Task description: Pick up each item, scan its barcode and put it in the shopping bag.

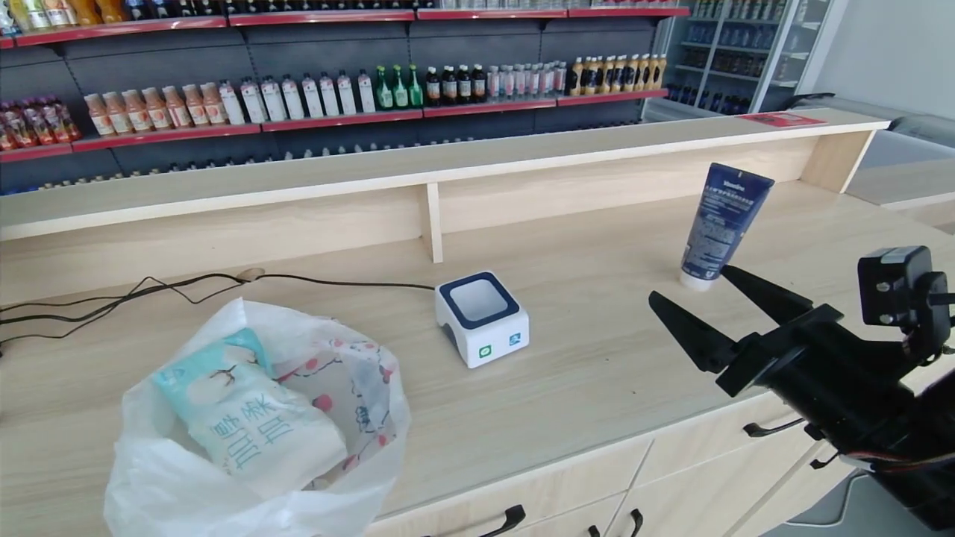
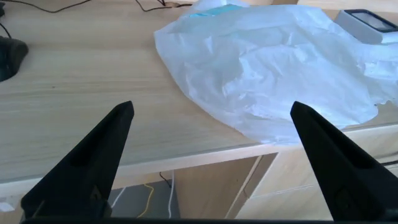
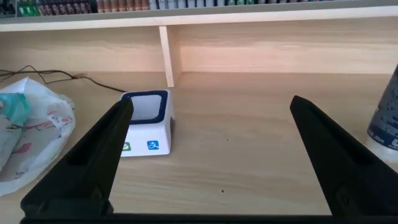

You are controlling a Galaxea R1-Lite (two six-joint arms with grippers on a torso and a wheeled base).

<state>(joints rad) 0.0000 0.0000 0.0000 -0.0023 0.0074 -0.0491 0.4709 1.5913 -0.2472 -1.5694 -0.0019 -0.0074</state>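
Between items, it seems. Next up: the upright tube (image 1: 722, 224) at right of frame, needing a steady grip to avoid tipping. Right gripper (image 1: 690, 283) just before it, spread wide, empty. Left gripper (image 2: 212, 109) likewise wide open, empty. Bag (image 1: 149, 492) lower left, holding soft packs (image 1: 246, 418). Scanner (image 1: 482, 317) at centre.

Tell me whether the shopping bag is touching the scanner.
Apart. The head view shows a strip of bare counter between the shopping bag and the scanner.
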